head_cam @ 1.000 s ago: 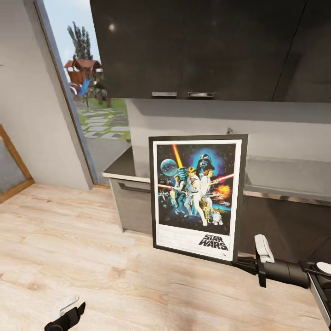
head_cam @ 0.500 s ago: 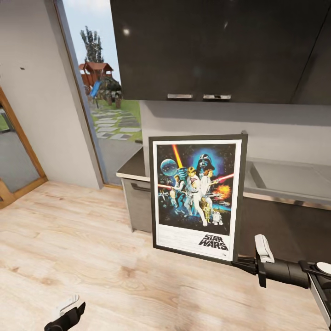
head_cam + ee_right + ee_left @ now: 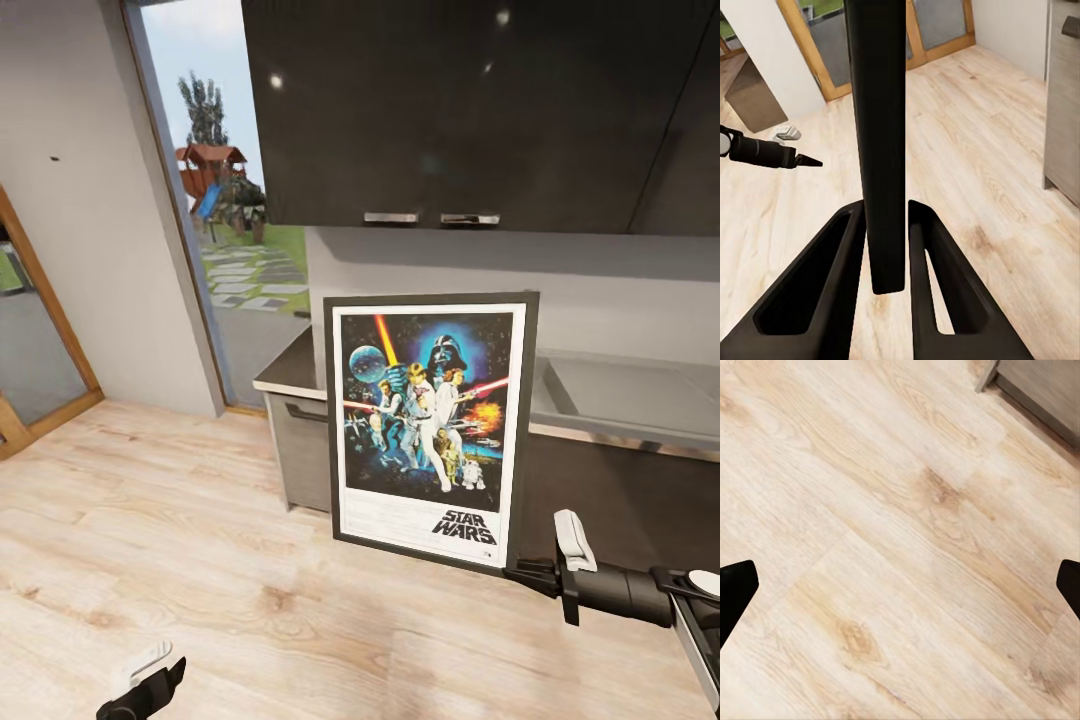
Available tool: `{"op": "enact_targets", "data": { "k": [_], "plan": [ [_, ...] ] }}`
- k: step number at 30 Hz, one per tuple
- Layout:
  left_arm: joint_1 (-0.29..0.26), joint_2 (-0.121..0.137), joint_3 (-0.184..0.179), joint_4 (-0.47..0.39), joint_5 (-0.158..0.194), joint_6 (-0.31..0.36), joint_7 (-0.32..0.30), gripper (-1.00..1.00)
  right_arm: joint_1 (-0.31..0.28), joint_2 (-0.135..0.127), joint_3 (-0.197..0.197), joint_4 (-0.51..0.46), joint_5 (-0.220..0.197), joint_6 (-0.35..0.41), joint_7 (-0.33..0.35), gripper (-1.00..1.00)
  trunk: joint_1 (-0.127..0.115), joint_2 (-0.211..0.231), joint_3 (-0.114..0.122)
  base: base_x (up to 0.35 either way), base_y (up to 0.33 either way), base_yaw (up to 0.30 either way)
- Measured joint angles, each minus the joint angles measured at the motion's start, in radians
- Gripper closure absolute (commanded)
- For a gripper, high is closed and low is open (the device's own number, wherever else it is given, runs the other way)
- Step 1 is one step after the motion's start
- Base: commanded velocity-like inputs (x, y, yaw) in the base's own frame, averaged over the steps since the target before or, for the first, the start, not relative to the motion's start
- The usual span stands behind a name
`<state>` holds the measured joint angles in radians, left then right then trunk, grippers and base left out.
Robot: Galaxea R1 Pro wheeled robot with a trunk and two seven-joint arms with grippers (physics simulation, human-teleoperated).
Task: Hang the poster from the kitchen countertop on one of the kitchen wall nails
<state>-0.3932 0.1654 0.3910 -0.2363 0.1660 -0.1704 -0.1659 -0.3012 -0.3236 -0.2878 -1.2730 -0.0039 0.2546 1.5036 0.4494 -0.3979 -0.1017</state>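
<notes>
While the right gripper (image 3: 886, 247) pinches the poster (image 3: 430, 430) upright by its lower corner, a wall nail (image 3: 53, 158) sits up-left; the left gripper (image 3: 900, 585) hangs spread.

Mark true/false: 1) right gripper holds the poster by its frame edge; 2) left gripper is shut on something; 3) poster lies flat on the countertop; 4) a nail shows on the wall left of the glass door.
1) True: the right gripper clamps the poster at its lower frame corner.
2) False: the left gripper is open and empty over the wooden floor.
3) False: it is held upright, in front of the kitchen countertop.
4) True: a wall nail shows there.
</notes>
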Motion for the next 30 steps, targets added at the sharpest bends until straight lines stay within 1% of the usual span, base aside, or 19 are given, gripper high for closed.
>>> {"op": "enact_targets", "data": {
  "k": [5,14,19,30],
  "plan": [
    [0.000,0.000,0.000,0.000,0.000,0.000,0.000,-1.00,0.000,0.000,0.000,0.000,0.001,0.000,0.000,1.00,0.000,0.000,0.001,0.036,0.138,0.000],
    [0.000,0.000,0.000,0.000,0.000,0.000,0.000,-1.00,0.000,0.000,0.000,0.000,0.000,0.001,0.000,1.00,0.000,0.000,0.001,0.073,0.260,0.020],
    [0.000,0.000,0.000,-0.001,0.000,0.000,0.000,-1.00,0.000,0.000,0.001,0.000,0.000,0.000,0.000,1.00,0.000,0.000,0.001,0.079,0.281,0.213],
    [0.000,0.000,0.000,-0.001,0.000,0.000,0.000,-1.00,0.000,0.000,0.002,0.000,0.001,0.000,0.000,1.00,0.000,0.000,0.001,0.079,0.283,0.279]
  ]
}}
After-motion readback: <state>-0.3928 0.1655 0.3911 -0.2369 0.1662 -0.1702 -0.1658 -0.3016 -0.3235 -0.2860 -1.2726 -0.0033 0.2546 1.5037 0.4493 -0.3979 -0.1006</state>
